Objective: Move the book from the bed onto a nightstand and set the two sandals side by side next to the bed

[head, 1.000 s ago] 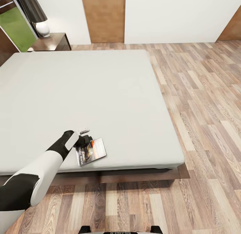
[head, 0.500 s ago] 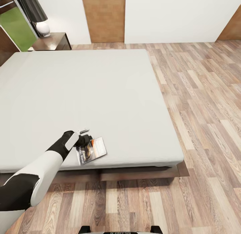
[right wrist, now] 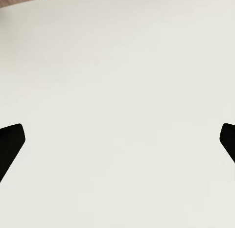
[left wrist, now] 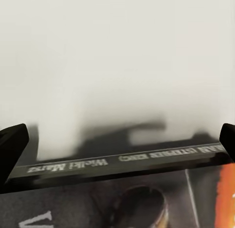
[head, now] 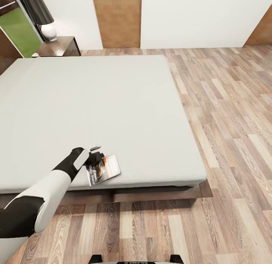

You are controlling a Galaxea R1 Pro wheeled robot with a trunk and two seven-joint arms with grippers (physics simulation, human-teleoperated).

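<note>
My left claw (head: 95,159) sits on the book (head: 104,170), fingers (left wrist: 12,145) spread wide, gripping nothing. The book lies flat near the bed's (head: 113,105) front edge. My right claw (right wrist: 117,140) is spread too, facing a white surface. Far back, a nightstand (head: 58,47) carries a lamp (head: 40,15).

White lettering runs along the book's (left wrist: 122,162) spine, upside down and too blurred to read with confidence.
</note>
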